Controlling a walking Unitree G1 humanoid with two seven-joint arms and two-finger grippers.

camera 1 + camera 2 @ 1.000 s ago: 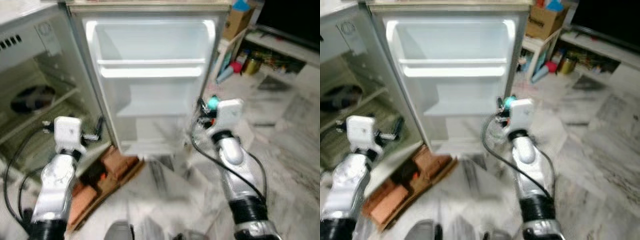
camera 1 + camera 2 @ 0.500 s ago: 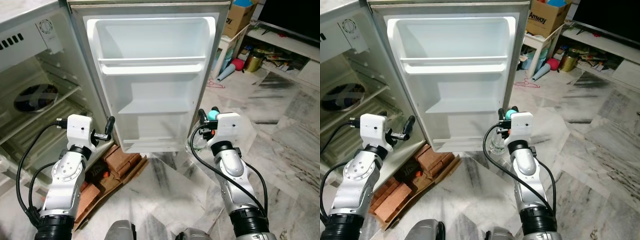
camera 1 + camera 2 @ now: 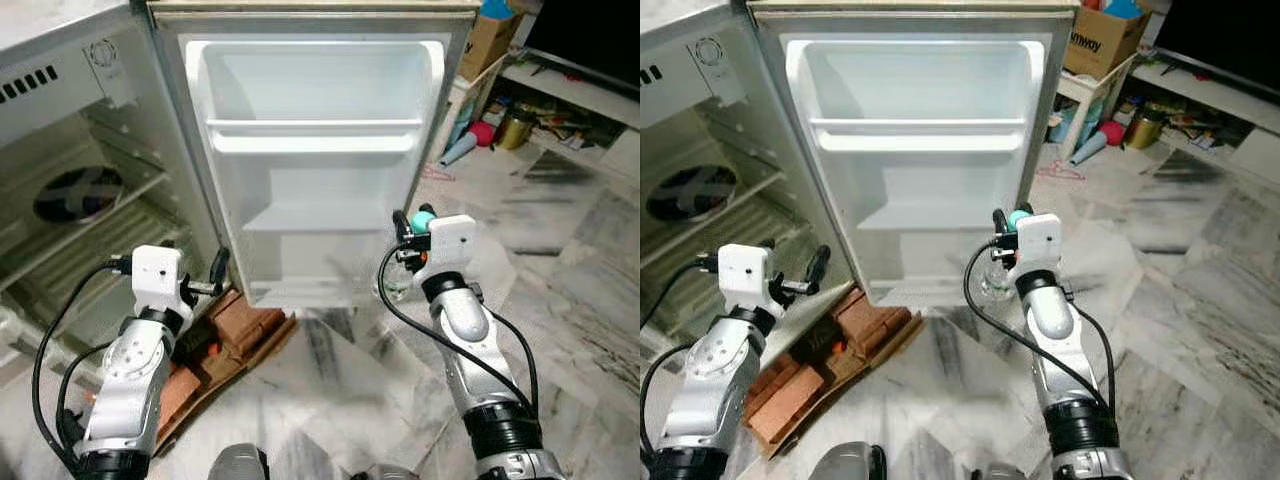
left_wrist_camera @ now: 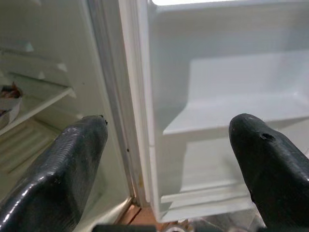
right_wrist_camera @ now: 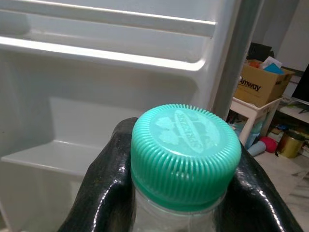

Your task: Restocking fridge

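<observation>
You are looking down at a marble floor (image 3: 590, 330) in a living space, with an open fridge (image 3: 60, 150) on the robot's left and its door (image 3: 320, 160) swung wide straight ahead. The door is showing three white shelves, and nothing is sitting on any of them. Inside the fridge body you are seeing wire racks, with one dark round dish (image 3: 78, 192) lying on the upper rack; what it holds cannot be told. Under the door's lower corner, a few reddish bricks (image 3: 240, 320) are lying on a flattened sheet of cardboard (image 3: 200, 395).

Your right gripper (image 5: 183, 193) is clamping one clear bottle (image 3: 994, 283) just under its green ribbed cap (image 5: 186, 152), with a black finger pressing on each side of the neck. You are holding the bottle upright in front of the door's lower right corner, near the bottom shelf but outside it. What is in the bottle cannot be made out.

Your left gripper (image 4: 164, 159) is standing wide open with nothing between its two fingers (image 4: 53, 169), and it is pointing at the hinge side, where the door is meeting the fridge body.

Far to the right, one cardboard box (image 3: 1098, 42) is sitting on a small white table (image 3: 1090, 95), and a low white shelf (image 3: 570, 95) along the wall is carrying one gold tin (image 3: 512, 128) among small clutter.
</observation>
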